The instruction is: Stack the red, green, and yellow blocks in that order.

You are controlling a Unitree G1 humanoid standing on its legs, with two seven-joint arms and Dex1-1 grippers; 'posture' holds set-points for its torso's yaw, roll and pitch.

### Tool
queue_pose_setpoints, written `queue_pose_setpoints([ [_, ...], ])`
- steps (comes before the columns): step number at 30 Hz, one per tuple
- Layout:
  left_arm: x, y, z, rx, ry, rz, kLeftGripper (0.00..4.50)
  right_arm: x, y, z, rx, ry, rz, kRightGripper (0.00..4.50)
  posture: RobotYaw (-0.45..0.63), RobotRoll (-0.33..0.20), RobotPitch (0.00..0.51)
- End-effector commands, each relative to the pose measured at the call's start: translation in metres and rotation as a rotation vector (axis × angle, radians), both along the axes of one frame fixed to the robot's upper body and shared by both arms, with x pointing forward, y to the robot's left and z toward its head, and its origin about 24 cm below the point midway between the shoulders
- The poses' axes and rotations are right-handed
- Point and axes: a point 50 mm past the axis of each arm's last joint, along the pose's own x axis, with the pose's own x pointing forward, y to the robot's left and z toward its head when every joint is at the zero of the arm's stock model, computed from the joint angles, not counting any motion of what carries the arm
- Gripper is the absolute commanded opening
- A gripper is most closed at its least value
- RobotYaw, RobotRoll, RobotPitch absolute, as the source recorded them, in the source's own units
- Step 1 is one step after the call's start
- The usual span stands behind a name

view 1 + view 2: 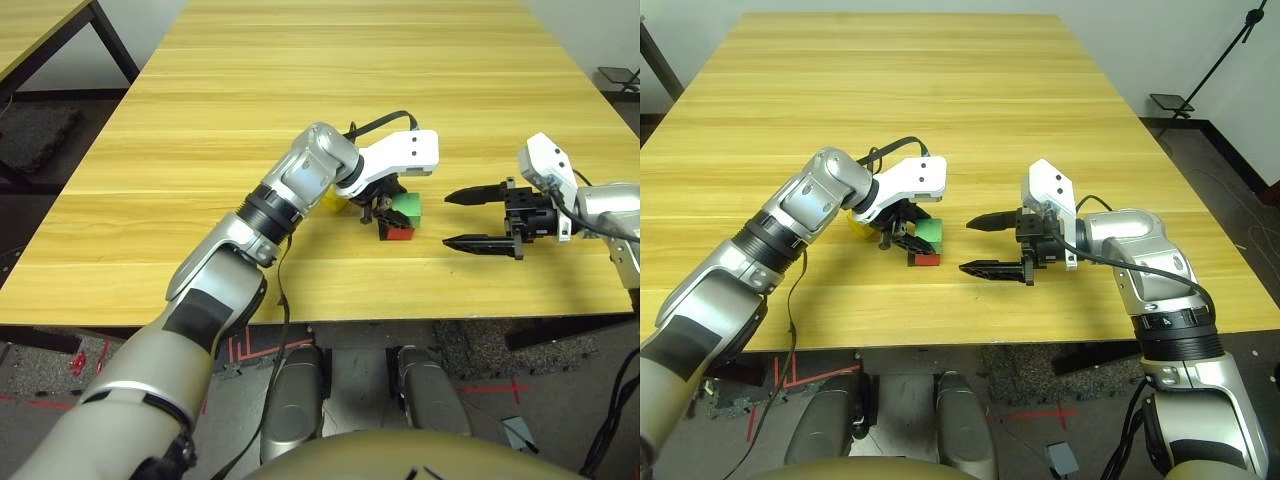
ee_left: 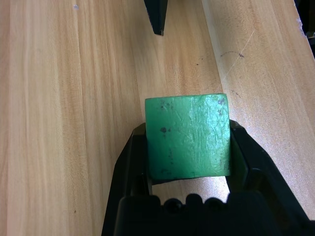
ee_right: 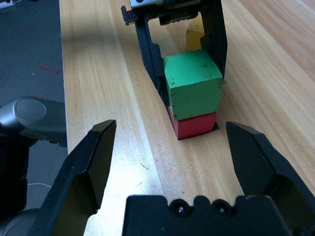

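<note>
Green block (image 3: pixel 193 84) sits directly on top of the red block (image 3: pixel 195 126), faces roughly in line, the green one set slightly off the red one's edges. Red block rests on a flat black patch (image 3: pixel 216 127), a dark corner of which shows beside its base, near the front edge of the wooden surface (image 1: pixel 330 285). The left gripper (image 2: pixel 188 147) pinches the green block: jaws pressed against two opposite faces, one on each side. Yellow block (image 3: pixel 195 33) lies on the surface just beyond the stack, on the robot's left, partly hidden behind the left gripper and forearm; not part of the stack. Right gripper (image 1: pixel 462 219) is level with the stack on the robot's right, apart from it, jaws spread wide, nothing between them, and pointing toward the two stacked blocks. Left silver forearm (image 1: pixel 215 265) reaches in diagonally over the front edge; right forearm (image 1: pixel 1175 330) comes in from the robot's right. Floor beyond the front edge carries red tape marks (image 1: pixel 1040 413).
</note>
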Motion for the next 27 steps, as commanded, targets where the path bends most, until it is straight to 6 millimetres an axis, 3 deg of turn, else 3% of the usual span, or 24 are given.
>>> queue_pose_setpoints([
  [1,-0.001,0.0,-0.004,0.009,0.017,0.015,2.11,-0.001,-0.001,0.003,-0.002,-0.012,-0.002,4.5,0.0,-0.033,0.108],
  [2,-0.001,0.0,-0.005,0.017,0.02,0.013,2.11,-0.001,-0.001,0.003,-0.001,-0.012,-0.002,4.5,0.0,-0.033,0.11],
  [3,-0.001,0.001,-0.006,0.022,0.024,0.015,2.84,-0.001,-0.001,0.003,-0.001,-0.013,-0.002,4.5,0.0,-0.032,0.11],
  [8,-0.003,0.0,-0.007,0.011,0.035,0.039,4.48,0.0,-0.001,0.003,0.0,-0.015,-0.004,4.5,0.01,-0.032,0.108],
  [11,-0.005,0.004,0.004,-0.028,0.032,0.066,4.48,0.0,-0.001,0.004,0.002,-0.018,-0.006,4.5,0.01,-0.035,0.103],
  [14,-0.016,0.017,0.028,-0.086,0.058,0.095,4.48,-0.001,-0.003,0.004,0.001,-0.018,-0.009,4.5,0.02,-0.038,0.101],
  [19,-0.042,0.055,0.056,-0.127,0.128,0.202,4.48,-0.003,-0.008,0.005,-0.012,-0.008,-0.011,4.5,0.03,-0.044,0.091],
  [23,-0.049,0.083,0.06,-0.153,0.161,0.357,4.48,-0.003,-0.009,0.005,-0.013,-0.004,-0.016,4.5,0.05,-0.05,0.085],
  [27,-0.026,0.105,0.045,-0.201,0.076,0.657,4.48,0.0,-0.009,0.006,-0.011,-0.003,-0.015,4.5,0.06,-0.056,0.081],
])
